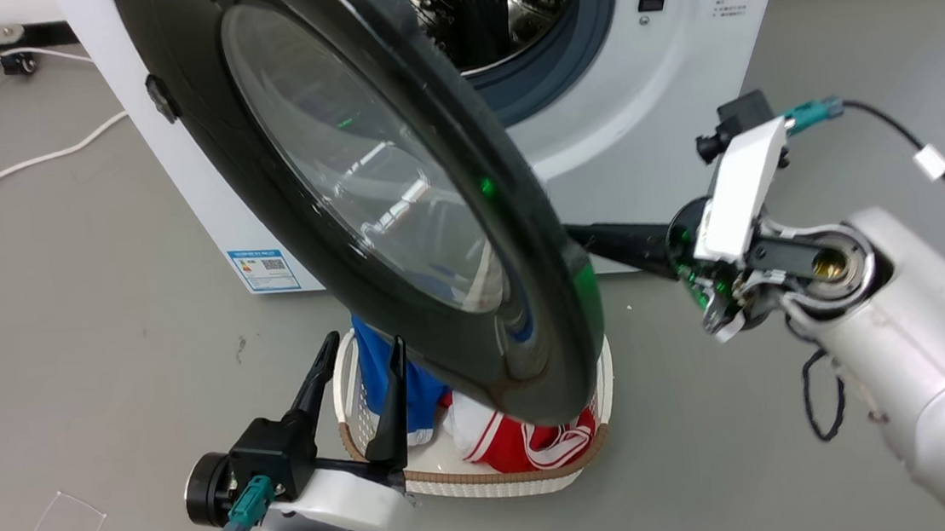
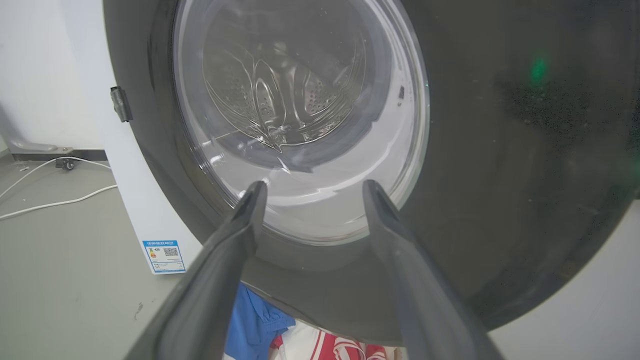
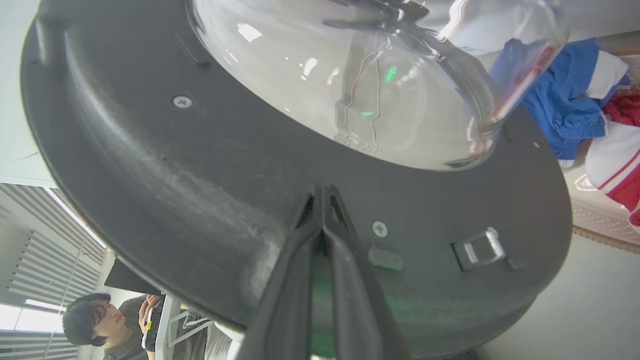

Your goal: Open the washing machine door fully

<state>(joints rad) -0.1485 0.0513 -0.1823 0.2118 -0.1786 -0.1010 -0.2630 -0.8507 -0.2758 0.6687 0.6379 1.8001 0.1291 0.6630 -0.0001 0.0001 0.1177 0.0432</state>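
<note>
The washing machine door (image 1: 442, 114), a black ring around bulging clear glass, stands swung partly out from the white washing machine (image 1: 647, 113). My right gripper (image 1: 576, 231) reaches in from the right behind the door. In the right wrist view that right gripper (image 3: 320, 192) is shut, fingertips together against the door's (image 3: 150, 150) dark inner face, left of the metal latch (image 3: 480, 247). My left gripper (image 1: 364, 341) stands open at the lower left, in front of the door's outer side. In the left wrist view the left gripper (image 2: 315, 186) frames the glass of the door (image 2: 500, 150), holding nothing.
A cream laundry basket (image 1: 491, 478) with blue, red and white clothes sits on the floor under the door's lower edge. The steel drum (image 1: 493, 15) shows behind the door. White cables (image 1: 19, 164) lie on the grey floor at left. A person (image 3: 95, 320) shows in the right wrist view.
</note>
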